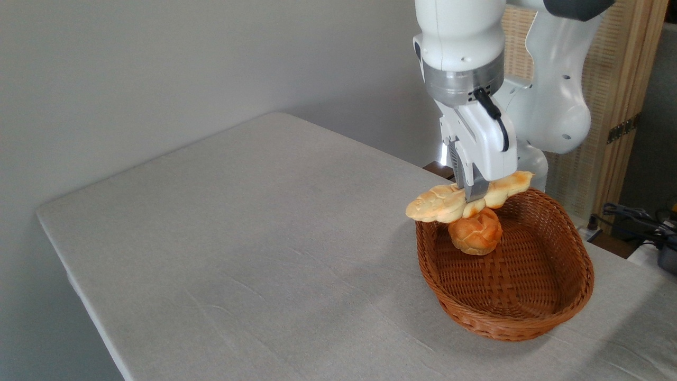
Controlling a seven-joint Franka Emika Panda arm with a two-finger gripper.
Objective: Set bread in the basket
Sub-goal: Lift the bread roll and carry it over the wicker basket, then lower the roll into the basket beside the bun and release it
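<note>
Gripping the bread (449, 203) at its middle, your gripper (474, 196) has its fingers (476, 188) clamped narrowly on the loaf, which hangs level above the basket's (508, 317) far-left rim, directly over a round bun (475, 234) inside.

The bread (441, 203) is coloured a pale golden yellow with a braided pattern, browner toward its right tip, while the bun (475, 234) is done in a deeper orange with knotted creases. The basket (534, 312) is woven in reddish-brown wicker. The bench (254, 238) is covered in plain light grey, and the tool (474, 194) is finished in white with dark grey fingers.
</note>
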